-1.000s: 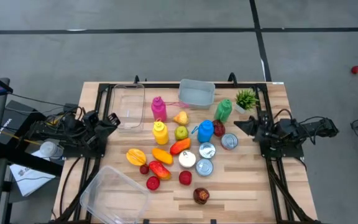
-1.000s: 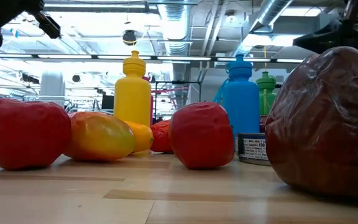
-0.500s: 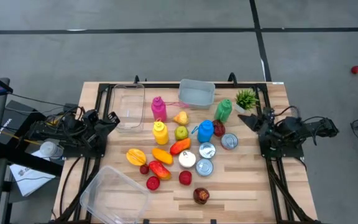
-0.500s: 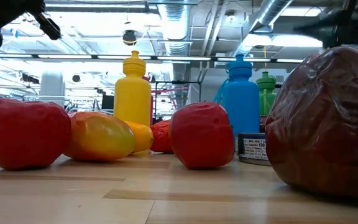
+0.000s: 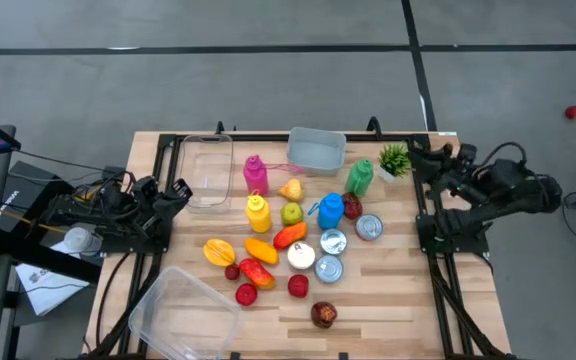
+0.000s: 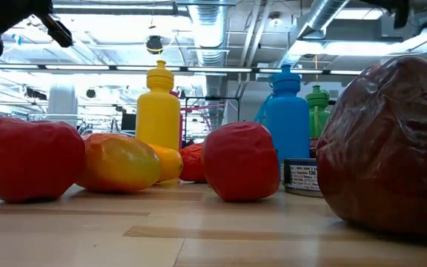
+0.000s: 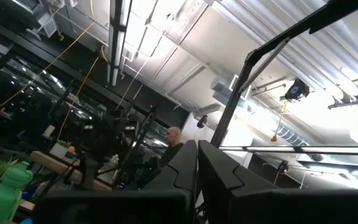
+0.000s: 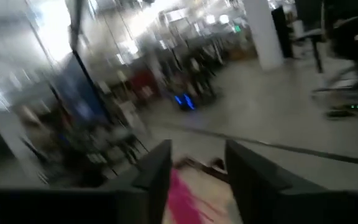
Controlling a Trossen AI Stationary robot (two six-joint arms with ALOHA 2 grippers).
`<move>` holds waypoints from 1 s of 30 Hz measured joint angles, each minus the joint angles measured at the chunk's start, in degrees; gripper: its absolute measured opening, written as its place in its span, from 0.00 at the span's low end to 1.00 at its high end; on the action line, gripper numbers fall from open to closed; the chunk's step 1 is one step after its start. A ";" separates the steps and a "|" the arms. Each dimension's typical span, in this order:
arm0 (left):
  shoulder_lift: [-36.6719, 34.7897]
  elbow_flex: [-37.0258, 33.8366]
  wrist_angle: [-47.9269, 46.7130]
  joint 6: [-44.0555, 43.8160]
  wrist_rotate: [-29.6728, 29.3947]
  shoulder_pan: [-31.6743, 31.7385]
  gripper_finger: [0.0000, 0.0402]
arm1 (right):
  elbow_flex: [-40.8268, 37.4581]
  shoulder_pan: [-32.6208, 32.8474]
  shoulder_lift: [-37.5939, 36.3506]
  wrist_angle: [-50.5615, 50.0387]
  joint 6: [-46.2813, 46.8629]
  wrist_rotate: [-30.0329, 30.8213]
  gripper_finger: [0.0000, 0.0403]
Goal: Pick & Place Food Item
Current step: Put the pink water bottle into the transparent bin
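Observation:
Toy food lies in the middle of the table: a dark red fruit (image 5: 323, 314), red apples (image 5: 247, 294), a mango (image 5: 218, 251), a green apple (image 5: 291, 212) and a pear (image 5: 290, 189), all resting on the wood. My left gripper (image 5: 180, 190) is shut and empty at the table's left edge, its fingers closed together (image 7: 197, 171). My right gripper (image 5: 415, 153) hangs raised at the far right, beside a small green plant (image 5: 396, 158). It is open, with nothing between its fingers (image 8: 197, 180).
Pink (image 5: 255, 174), yellow (image 5: 257, 211), blue (image 5: 330, 209) and green (image 5: 359, 177) bottles and cans (image 5: 332, 243) stand among the food. A clear box (image 5: 205, 168) and a pale bin (image 5: 317, 150) sit at the far side, and a clear tub (image 5: 181, 310) at the near left.
My right gripper has risen from well above the table's right side and swung toward the far edge, rolling as it went; it now stands beside the plant. In the low view its arm has climbed out of the top of the picture. The food has not moved.

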 joint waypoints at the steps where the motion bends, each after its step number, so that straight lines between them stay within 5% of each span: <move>1: 0.00 0.00 -0.24 0.00 0.00 0.00 0.01 | 2.85 0.02 2.60 -3.41 -0.69 0.50 0.43; 8: 0.00 0.00 -0.26 -0.02 0.02 0.00 0.01 | 18.98 -0.16 18.80 -22.65 0.26 4.42 0.69; 14: 0.00 0.00 -0.20 -0.02 -0.35 0.00 0.01 | 25.87 -2.68 26.42 -29.92 3.35 4.51 0.72; 18: 0.46 0.73 -1.05 0.14 -6.24 0.02 0.00 | 26.28 -3.19 28.09 -27.61 1.60 0.96 0.72; 24: 9.59 9.11 -5.94 5.52 -14.21 0.02 0.00 | 26.30 -0.86 26.03 -23.25 -3.79 -4.01 0.62; 30: 27.08 25.80 -17.59 10.72 -20.18 0.02 0.00 | 25.52 1.66 20.59 -21.33 -5.78 -7.70 0.32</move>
